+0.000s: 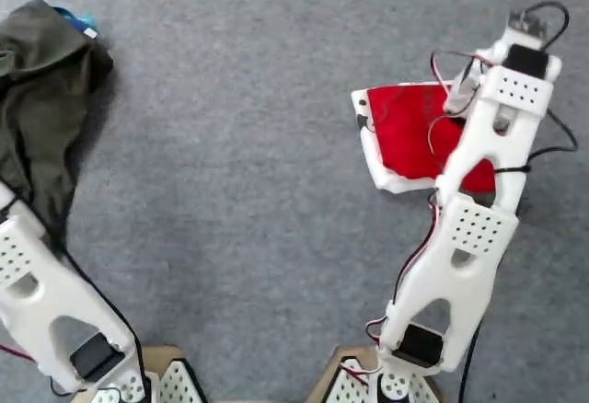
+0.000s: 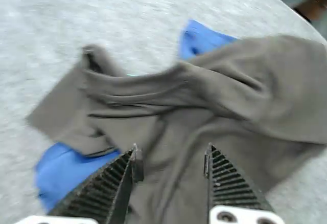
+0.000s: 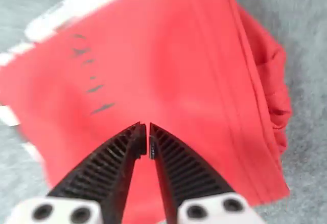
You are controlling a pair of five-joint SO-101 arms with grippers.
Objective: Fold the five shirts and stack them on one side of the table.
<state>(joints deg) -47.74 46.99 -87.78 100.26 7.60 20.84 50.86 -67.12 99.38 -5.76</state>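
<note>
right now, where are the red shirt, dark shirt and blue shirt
red shirt (image 3: 168, 65), right wrist view, flat top face
dark shirt (image 2: 230, 96), left wrist view, creased middle
blue shirt (image 2: 66, 173), left wrist view, exposed corner

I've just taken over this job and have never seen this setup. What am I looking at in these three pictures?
Two white robot arms stand at a grey table. The high view looks down on both: the left arm is beside a crumpled dark olive shirt, and the right arm is over a folded red shirt lying on white cloth. The other two pictures come from wrist cameras. The left gripper is open above the olive shirt, which covers a blue shirt. The right gripper is shut over the red shirt. Neither clearly holds anything.
</note>
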